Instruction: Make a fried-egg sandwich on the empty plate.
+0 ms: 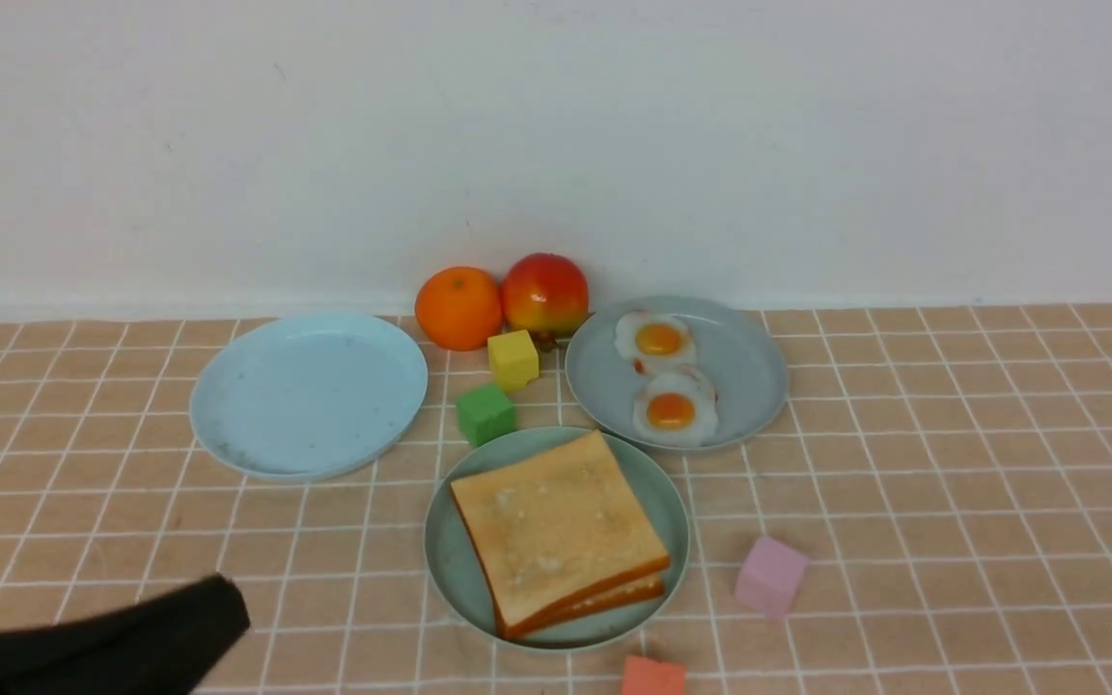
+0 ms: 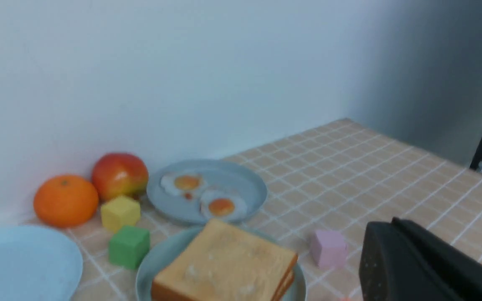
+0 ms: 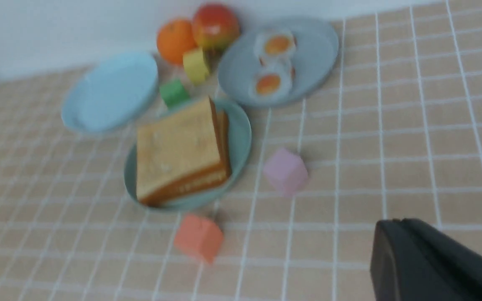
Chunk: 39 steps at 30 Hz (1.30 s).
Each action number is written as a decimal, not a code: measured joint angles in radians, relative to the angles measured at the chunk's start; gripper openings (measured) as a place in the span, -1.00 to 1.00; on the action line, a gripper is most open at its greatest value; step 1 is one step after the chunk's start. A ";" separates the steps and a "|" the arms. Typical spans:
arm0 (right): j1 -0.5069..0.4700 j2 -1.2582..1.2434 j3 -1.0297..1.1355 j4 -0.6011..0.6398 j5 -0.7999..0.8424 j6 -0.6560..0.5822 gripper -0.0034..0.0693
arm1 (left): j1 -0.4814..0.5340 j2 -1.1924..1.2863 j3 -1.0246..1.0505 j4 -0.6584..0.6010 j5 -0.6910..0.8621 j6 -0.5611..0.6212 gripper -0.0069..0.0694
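Far L you've got the left end effector [image 1: 213, 618] low over the tabletop's [image 1: 952, 483] near edge; open or closed, can't tell. Next is the sky-blue plate [image 1: 310, 396]. By the wall an orange [image 1: 458, 307] sits just beside an apple [image 1: 544, 292], w/ a green cube [image 1: 485, 413] and a yellow cube [image 1: 513, 359] in front. Centre: the stack of toast [image 1: 556, 526] lies on the mint-green plate [image 1: 445, 560]. Behind it to the R is the grey-blue plate [image 1: 749, 367] w/ two fried eggs [image 1: 674, 410]. A coral cube [image 1: 653, 676] and a pink cube [image 1: 770, 574] sit nearer you. The right end effector [image 3: 391, 246] shows only in its wrist view; can't tell its grip state.
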 joint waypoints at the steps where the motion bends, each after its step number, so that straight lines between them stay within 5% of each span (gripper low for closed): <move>1: 0.000 0.000 0.036 -0.005 -0.076 0.001 -0.91 | 0.000 0.000 0.013 0.000 0.006 0.000 -0.85; 10: 0.000 0.000 0.213 -0.012 -0.427 0.004 -0.89 | 0.000 0.000 0.031 0.000 0.107 0.000 -0.85; 18: 0.000 0.000 0.278 -0.014 -0.425 0.004 -0.87 | 0.000 0.000 0.031 0.000 0.145 0.000 -0.85; 21: -0.003 -0.003 0.285 -0.101 -0.426 -0.009 -0.87 | 0.000 0.000 0.031 0.000 0.145 0.000 -0.85; 31: -0.262 -0.176 0.466 -0.185 -0.421 -0.026 -0.95 | 0.000 0.000 0.031 0.000 0.147 0.000 -0.85; 39: -0.288 -0.219 0.480 -0.160 -0.315 -0.131 -0.95 | 0.000 0.000 0.033 0.000 0.155 0.000 -0.84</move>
